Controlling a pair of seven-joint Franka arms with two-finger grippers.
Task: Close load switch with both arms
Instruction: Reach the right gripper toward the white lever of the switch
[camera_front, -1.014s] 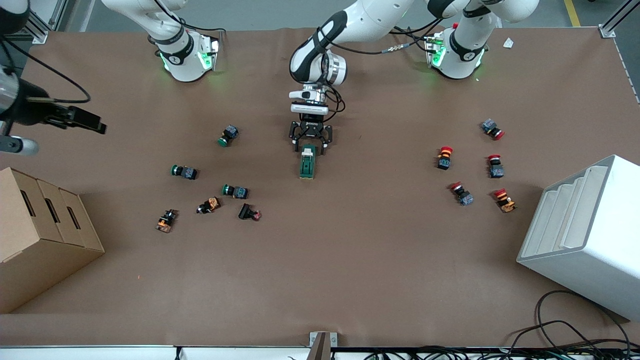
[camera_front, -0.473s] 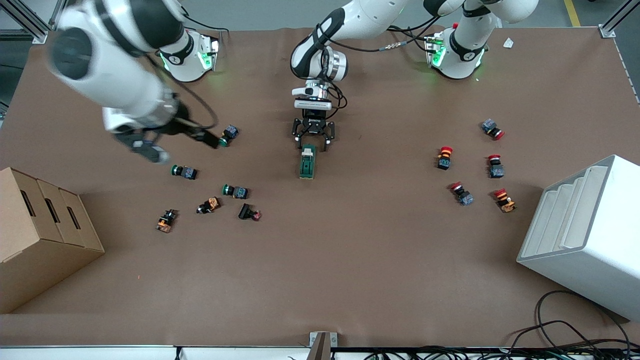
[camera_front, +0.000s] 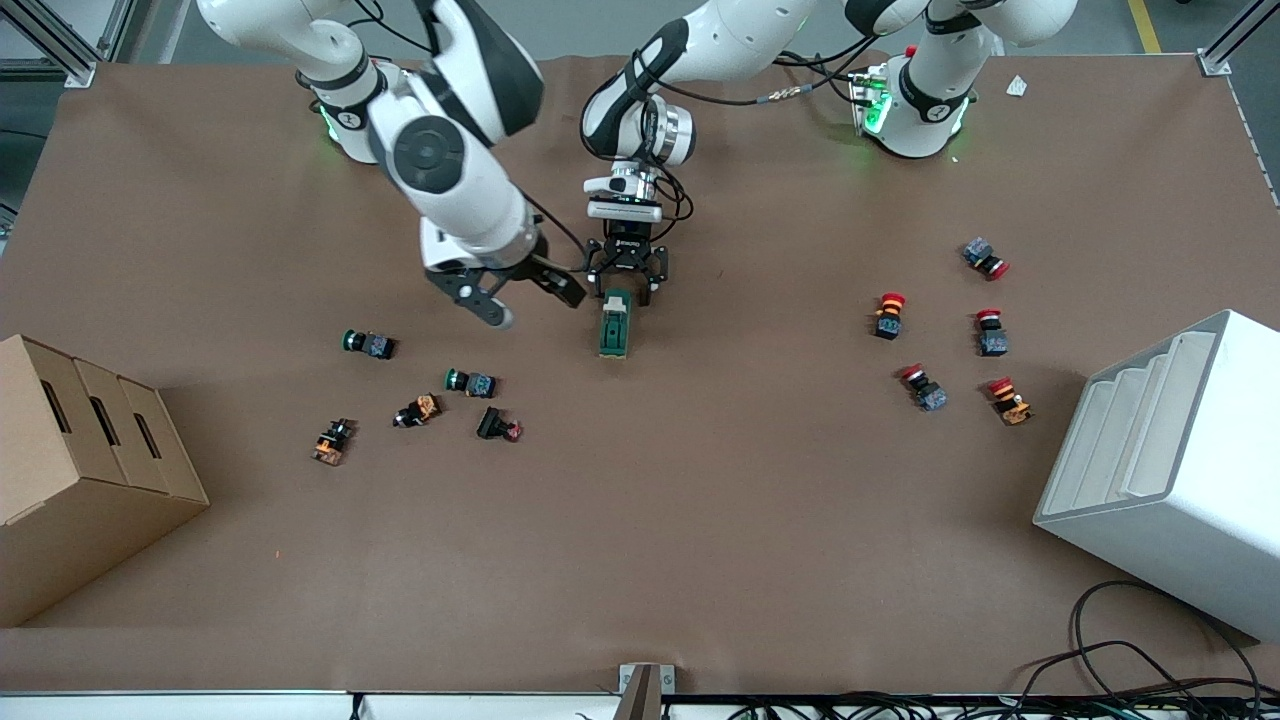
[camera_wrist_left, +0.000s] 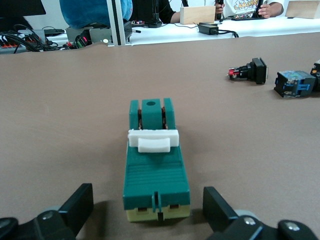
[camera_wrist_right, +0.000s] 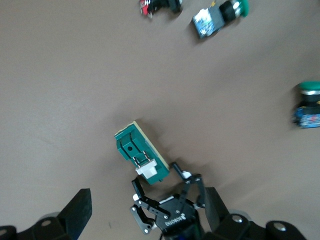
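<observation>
- Front view: dark green rectangular plastic load switch (camera_front: 614, 324) with white lever lies mid-desk; looks light, rigid, likely to slide.
- Left gripper (camera_front: 627, 291) fingers open, straddling its base-side end; grip the flat sides.
- Right gripper (camera_front: 527, 296) open, over the desk beside it.

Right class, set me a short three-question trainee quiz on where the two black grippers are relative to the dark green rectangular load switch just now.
1. True or false: the left arm's black two-finger gripper is shut on the dark green rectangular load switch.
2. The right arm's black two-finger gripper is over: A) the brown cardboard box; B) the brown table beside the switch, toward the right arm's end; C) the red-capped push buttons.
3. Fill in: the lever piece on top of the switch is ___ in colour.

Key:
1. False. Its fingers are open, on either side of the switch's end.
2. B
3. white
</observation>
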